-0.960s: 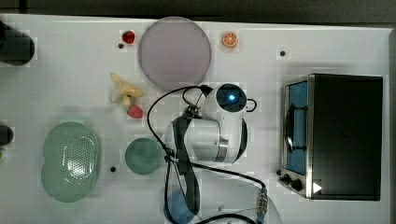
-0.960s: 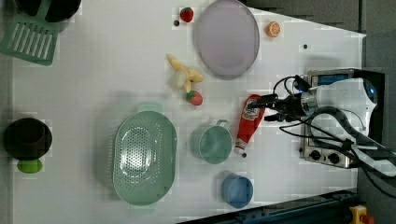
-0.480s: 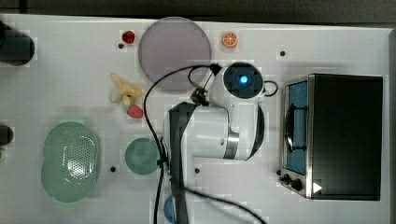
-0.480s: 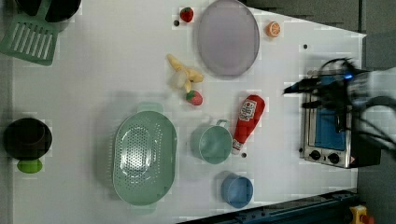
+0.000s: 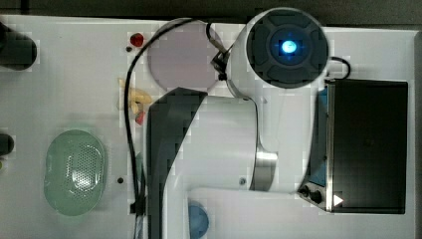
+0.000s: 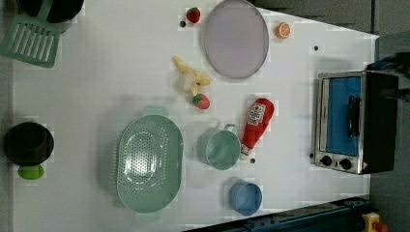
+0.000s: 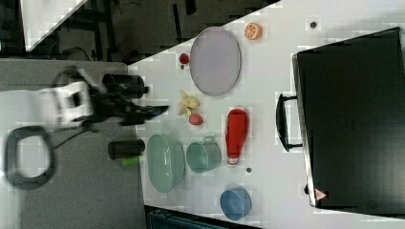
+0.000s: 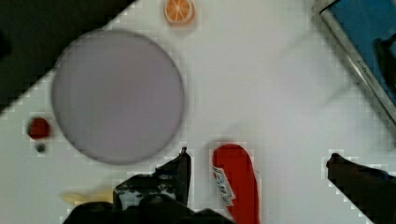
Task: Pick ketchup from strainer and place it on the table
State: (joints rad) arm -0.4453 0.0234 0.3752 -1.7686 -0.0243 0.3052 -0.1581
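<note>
The ketchup [image 6: 256, 124] is a red squeeze bottle lying on its side on the white table [image 6: 96, 87], its white cap toward the green mug; it also appears in the right view [image 7: 236, 133]. The pale green strainer [image 6: 145, 154] stands apart from it with nothing inside. In the wrist view my gripper [image 8: 257, 163] hangs open high above the ketchup [image 8: 238, 182], one finger [image 8: 180, 170] on each side, touching nothing. My arm [image 5: 229, 124] looms large in the top view.
A green mug [image 6: 219, 149] sits right beside the ketchup, a blue cup [image 6: 245, 197] beyond it. A toaster oven [image 6: 353, 121] stands at the left view's right. A lilac plate [image 6: 235, 38], a banana [image 6: 191, 79] and a strawberry [image 6: 201, 101] lie nearby.
My arm has lifted up and away from the ketchup, growing large in the top view and leaving the left view's right side. The ketchup stays lying on the table.
</note>
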